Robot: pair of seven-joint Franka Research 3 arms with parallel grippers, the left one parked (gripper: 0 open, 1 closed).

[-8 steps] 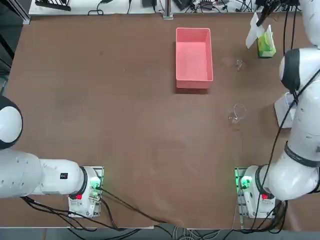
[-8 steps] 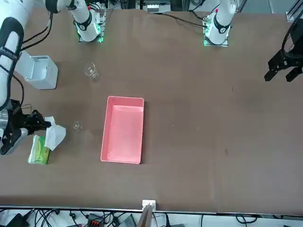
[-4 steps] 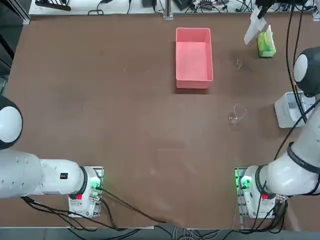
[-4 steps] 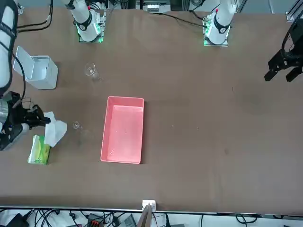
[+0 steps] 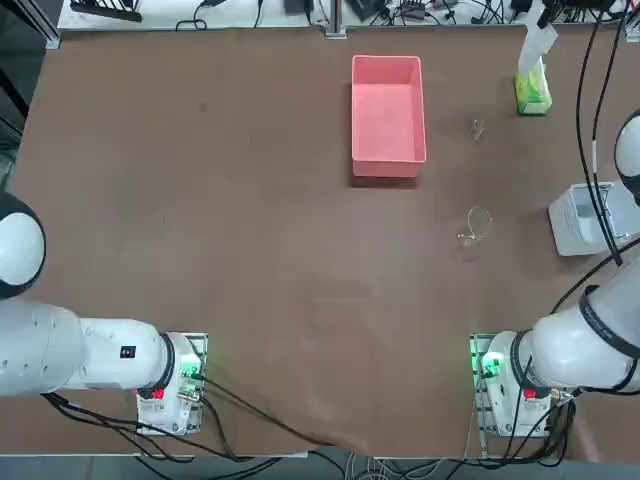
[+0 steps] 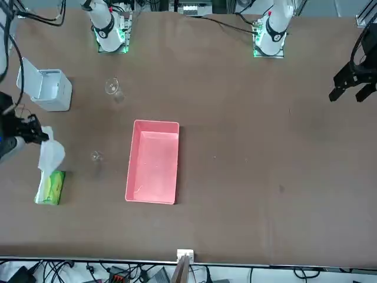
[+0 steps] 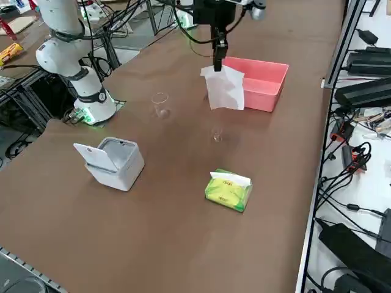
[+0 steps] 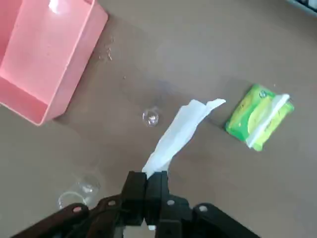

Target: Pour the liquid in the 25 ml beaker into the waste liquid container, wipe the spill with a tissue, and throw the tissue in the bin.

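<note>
My right gripper [image 7: 218,61] is shut on the top corner of a white tissue [image 7: 225,88], which hangs free high over the table. In the wrist view the shut fingers [image 8: 151,181] pinch the tissue [image 8: 176,134] edge-on. Below it on the table stands the tiny clear 25 ml beaker [image 7: 216,135] [image 8: 150,117], upright and well apart from the gripper. The pink waste liquid container [image 5: 388,170] [image 7: 269,91] lies beyond the beaker, toward the table's middle. In the front view the gripper [image 6: 32,131] and tissue [image 6: 50,154] are at the left edge.
A green tissue pack [image 7: 228,190] [image 5: 532,92] lies near the far right table edge. A larger clear beaker [image 7: 160,104] [image 5: 474,227] stands nearer the arm's base. A white bin [image 7: 113,162] [image 5: 578,220] with its lid up sits at the right edge.
The right gripper has risen with the tissue, which now hangs clear of the green pack. Beakers, tray and bin have not moved.
</note>
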